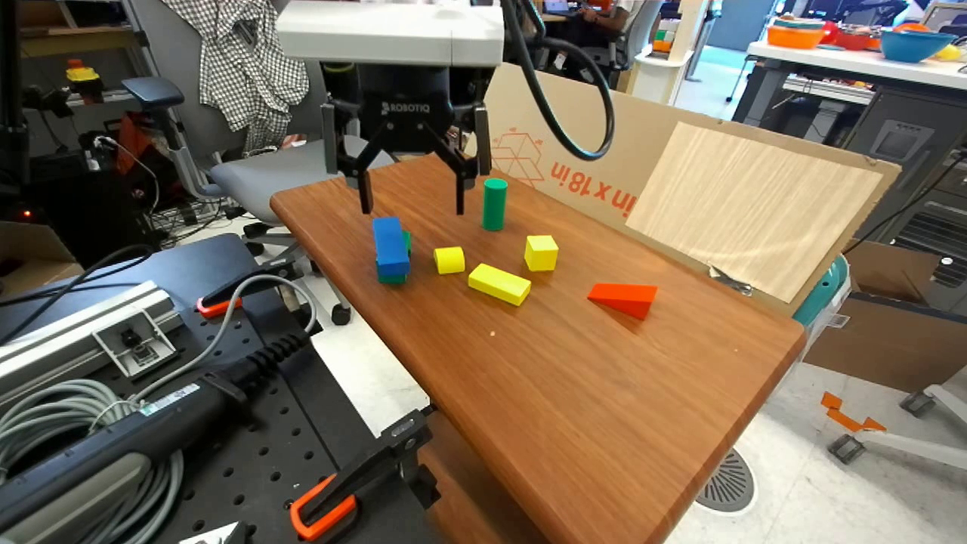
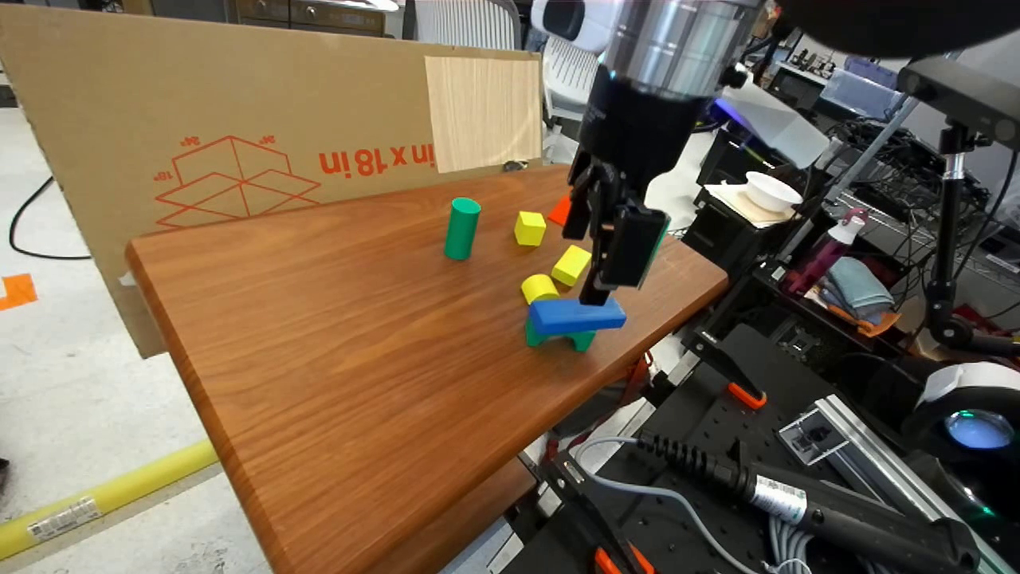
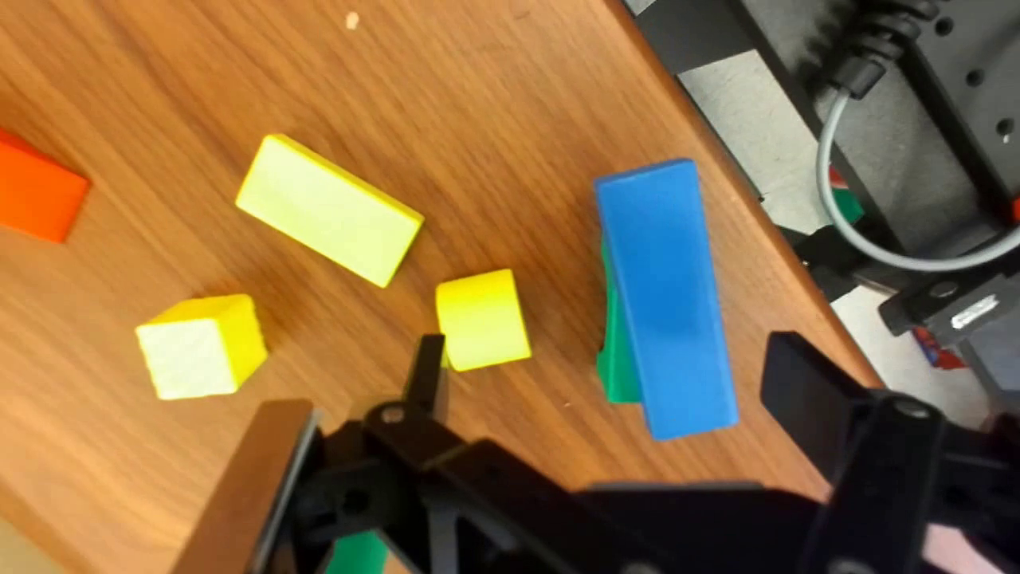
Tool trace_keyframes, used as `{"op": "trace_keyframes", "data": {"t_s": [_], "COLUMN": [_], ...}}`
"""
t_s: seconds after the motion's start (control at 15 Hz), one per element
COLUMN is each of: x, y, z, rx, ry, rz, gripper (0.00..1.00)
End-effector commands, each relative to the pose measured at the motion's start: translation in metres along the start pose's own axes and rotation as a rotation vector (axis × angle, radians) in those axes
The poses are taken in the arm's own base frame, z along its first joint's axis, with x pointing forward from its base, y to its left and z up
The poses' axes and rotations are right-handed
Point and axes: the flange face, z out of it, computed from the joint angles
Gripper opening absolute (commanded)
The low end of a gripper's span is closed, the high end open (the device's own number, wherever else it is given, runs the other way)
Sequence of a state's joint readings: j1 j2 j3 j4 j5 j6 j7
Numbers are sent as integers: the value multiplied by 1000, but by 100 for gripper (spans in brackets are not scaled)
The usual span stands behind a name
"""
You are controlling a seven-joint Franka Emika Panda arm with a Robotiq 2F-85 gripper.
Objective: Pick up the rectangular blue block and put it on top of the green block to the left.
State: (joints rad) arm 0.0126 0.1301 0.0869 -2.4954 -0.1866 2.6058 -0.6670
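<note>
- Gripper (image 1: 413, 212) is held above the table (image 1: 574, 408), its fingers spread wide; nothing is gripped.
- Rectangular blue block (image 3: 668, 299) is borne flat on top of the green block (image 2: 584, 341), near the table's edge; one end is carried beyond it.
- Bare wood is shown between the pair and each finger in the wrist view.
- Green block is arched beneath (two feet are made out in an exterior view); a strip of it is seen uncovered along one long side.
- Rounded yellow piece (image 1: 449, 260) is found just beside the pair, with the longer yellow block (image 1: 499, 285) near it.
- Upright green cylinder (image 1: 494, 205) and yellow cube (image 1: 542, 254) are found farther off; red-orange wedge (image 1: 625, 300) is well apart.
- Table is backed by a printed cardboard sheet (image 2: 358, 104).
</note>
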Motion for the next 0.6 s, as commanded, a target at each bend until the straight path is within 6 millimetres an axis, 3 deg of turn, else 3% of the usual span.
{"op": "trace_keyframes", "data": {"t_s": [0.0,0.4,0.47,0.53], "x": [-22,-70,-79,-69], "y": [18,79,85,74], "z": [-34,-46,-44,-42], "rx": [-39,-18,-5,-31], "ry": [46,18,12,21], "rz": [188,520,573,484], "gripper": [100,100,100,100]}}
